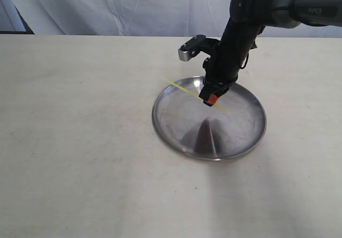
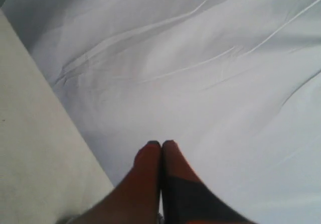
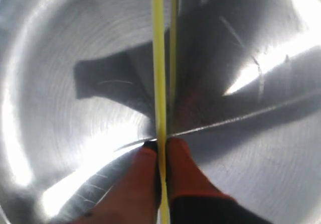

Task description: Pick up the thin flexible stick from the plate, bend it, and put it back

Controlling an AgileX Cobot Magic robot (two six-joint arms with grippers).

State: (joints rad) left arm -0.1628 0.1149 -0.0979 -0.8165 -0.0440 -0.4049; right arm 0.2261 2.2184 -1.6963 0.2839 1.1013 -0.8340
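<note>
Pinching the yellow stick (image 3: 158,83) near its middle, my right gripper (image 1: 210,98) has its orange-tipped fingers closed tight on the strand, which runs straight out on both sides of them. In the exterior view the stick slants from upper left to lower right, right of the frame's centre. Its upper-left end pokes just past the rim of the plate (image 1: 243,128). A faint mirrored line of the stick shows in the shiny metal beside it, so it seems to be held clear of the surface. The plate lies on the pale table (image 1: 80,142), right of the middle. My left gripper (image 2: 161,144) has its fingertips pressed together with nothing between them, pointing at the wrinkled white cloth (image 2: 200,58) past the table's edge.
</note>
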